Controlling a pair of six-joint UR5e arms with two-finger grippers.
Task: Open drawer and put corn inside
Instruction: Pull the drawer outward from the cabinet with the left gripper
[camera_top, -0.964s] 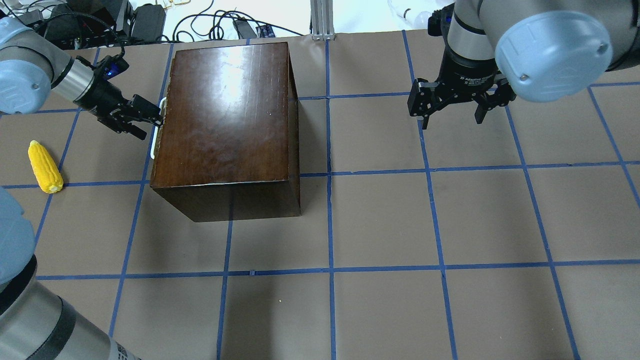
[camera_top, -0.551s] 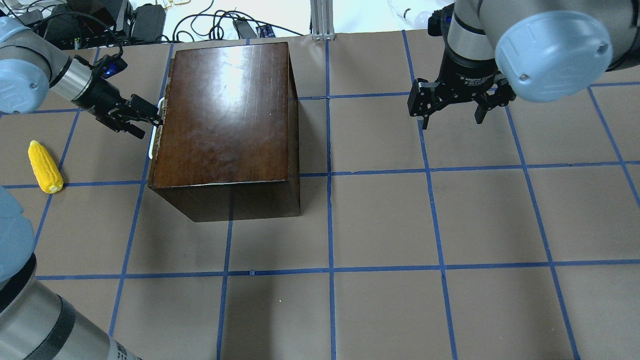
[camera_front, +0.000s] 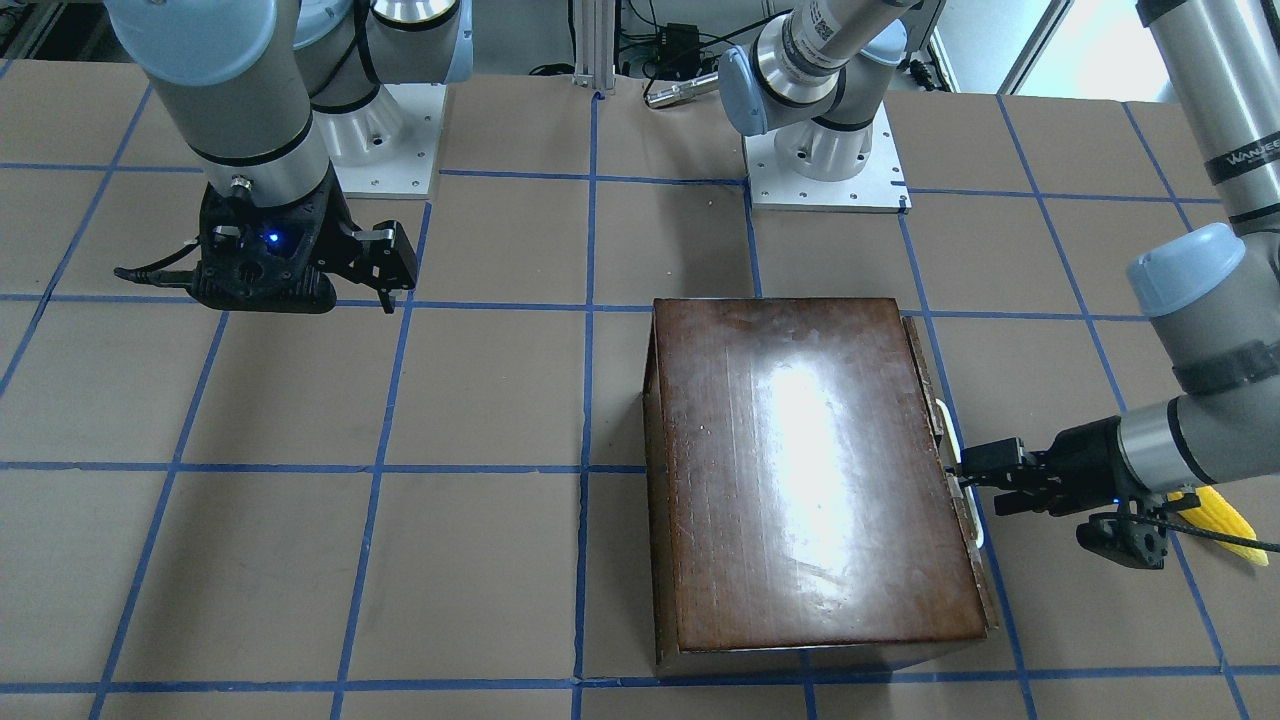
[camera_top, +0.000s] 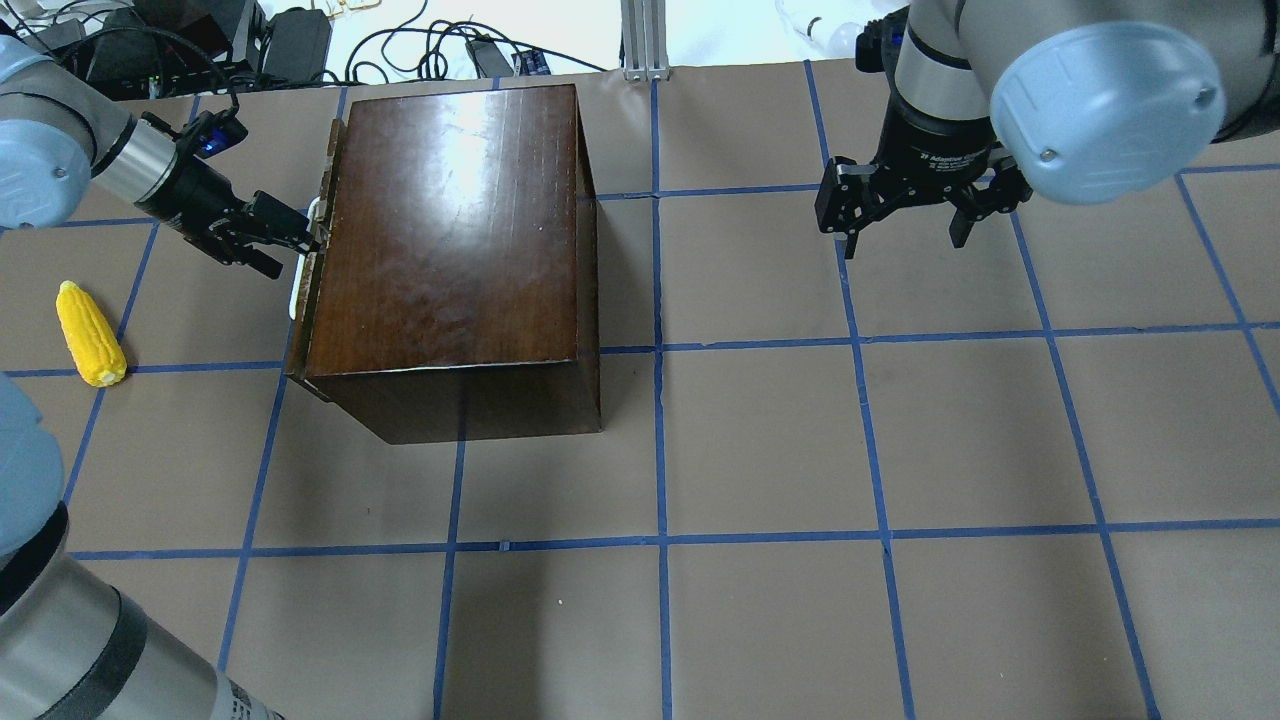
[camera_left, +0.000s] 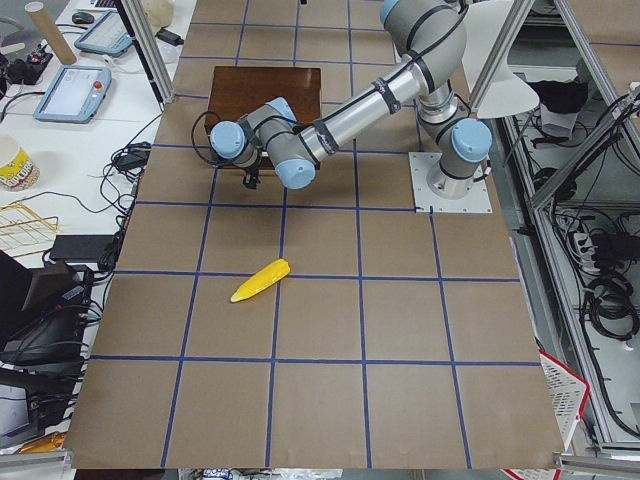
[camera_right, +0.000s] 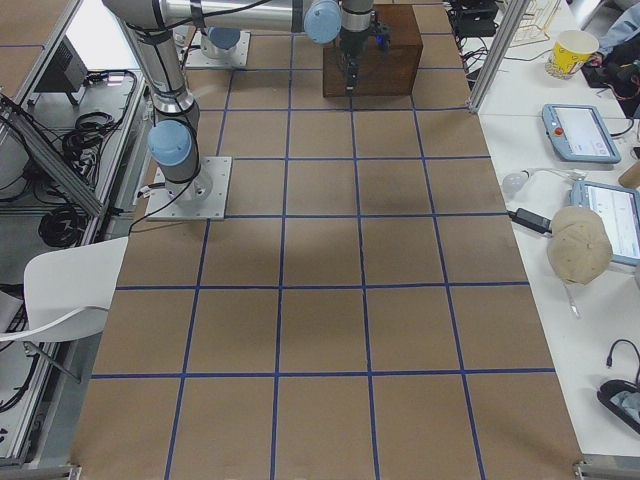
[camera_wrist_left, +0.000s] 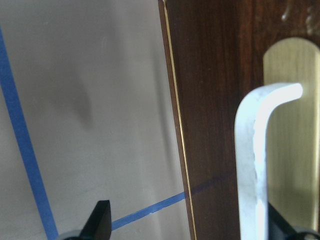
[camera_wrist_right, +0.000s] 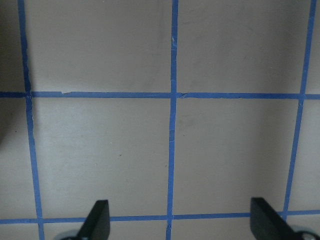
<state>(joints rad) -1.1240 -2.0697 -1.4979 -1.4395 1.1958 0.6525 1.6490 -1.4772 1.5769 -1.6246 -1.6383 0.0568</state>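
The dark-brown box (camera_top: 450, 220) stands at the table's back left. Its drawer front (camera_top: 303, 340) sticks out a little on the left side, and the cream handle (camera_top: 297, 297) shows on it. My left gripper (camera_top: 293, 250) is open at that handle (camera_wrist_left: 252, 165), which stands just inside one finger, the other finger (camera_wrist_left: 102, 220) well clear over the table. The yellow corn (camera_top: 90, 333) lies on the table left of the box, apart from both grippers. My right gripper (camera_top: 904, 240) hangs open over bare table (camera_wrist_right: 100, 150), far right of the box.
Blue tape lines (camera_top: 660, 440) grid the brown table cover. Cables and power bricks (camera_top: 300, 40) lie beyond the far edge behind the box. The robot's base plates (camera_front: 825, 170) sit at the near side. A chair (camera_right: 70, 290) and tablets (camera_right: 580, 130) stand off the table.
The left gripper has drawn back to the left, and the drawer front with its handle has come a little out of the box. The right arm and corn have not moved.
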